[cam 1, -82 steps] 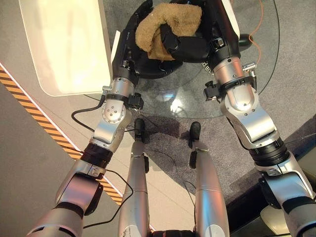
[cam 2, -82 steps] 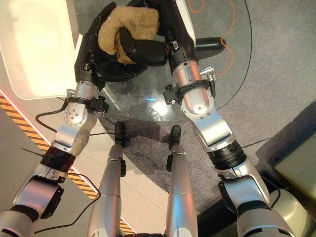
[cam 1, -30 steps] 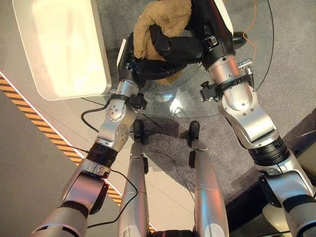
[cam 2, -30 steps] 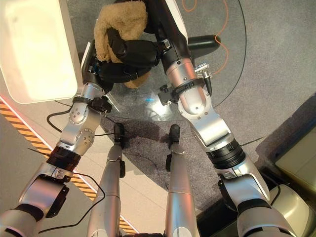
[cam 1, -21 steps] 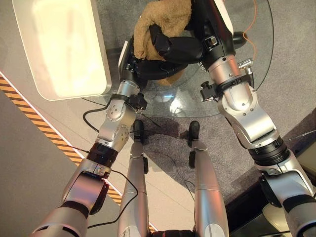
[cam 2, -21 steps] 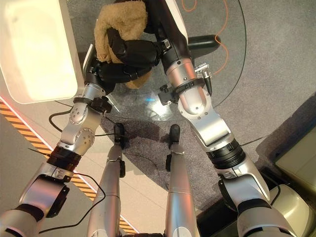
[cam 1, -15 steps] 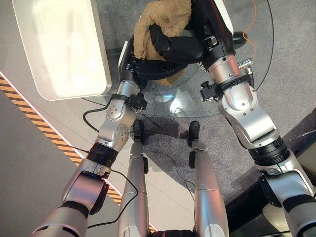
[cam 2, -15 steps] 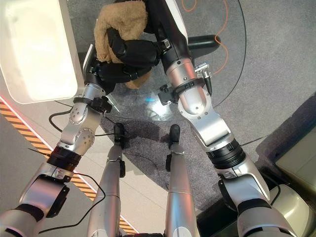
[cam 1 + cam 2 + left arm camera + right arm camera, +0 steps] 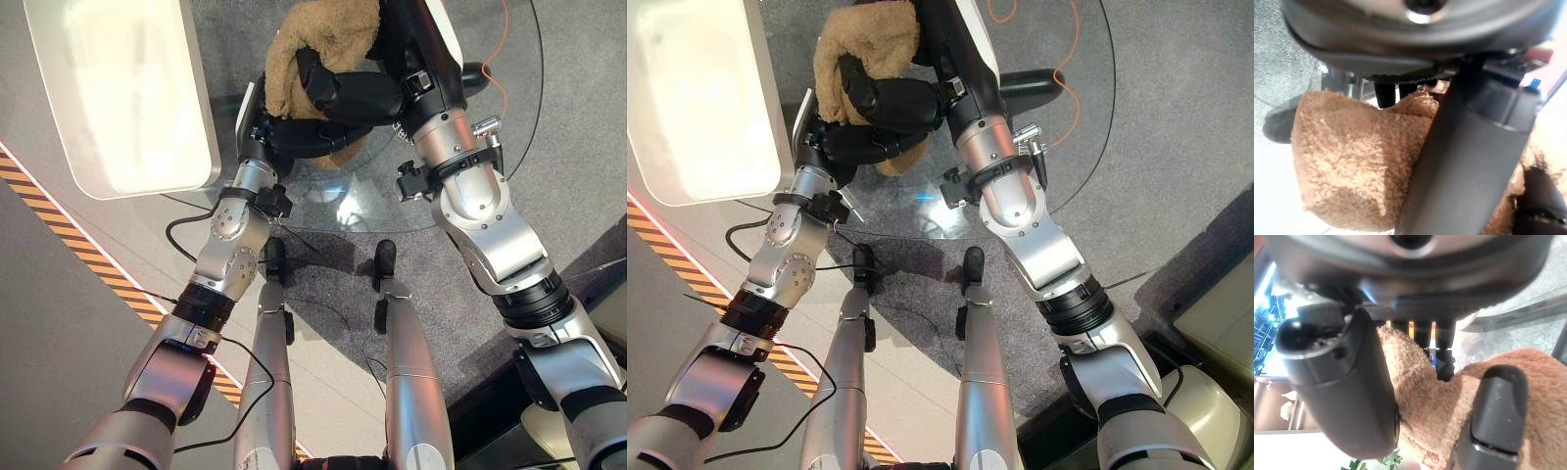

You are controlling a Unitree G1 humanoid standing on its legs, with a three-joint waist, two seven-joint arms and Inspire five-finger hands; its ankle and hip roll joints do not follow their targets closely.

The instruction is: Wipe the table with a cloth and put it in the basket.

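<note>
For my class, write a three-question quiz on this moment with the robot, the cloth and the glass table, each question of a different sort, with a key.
1. True or false: the brown cloth lies flat and spread out on the glass table.
2. Multiple choice: which hand has its thumb curled over the top of the cloth? A) left hand B) right hand C) a person's hand
3. Fill in: the white basket stands to the robot's ____ of the two hands.

Key: 1. False, it is bunched up between the hands. 2. B. 3. left.
</note>
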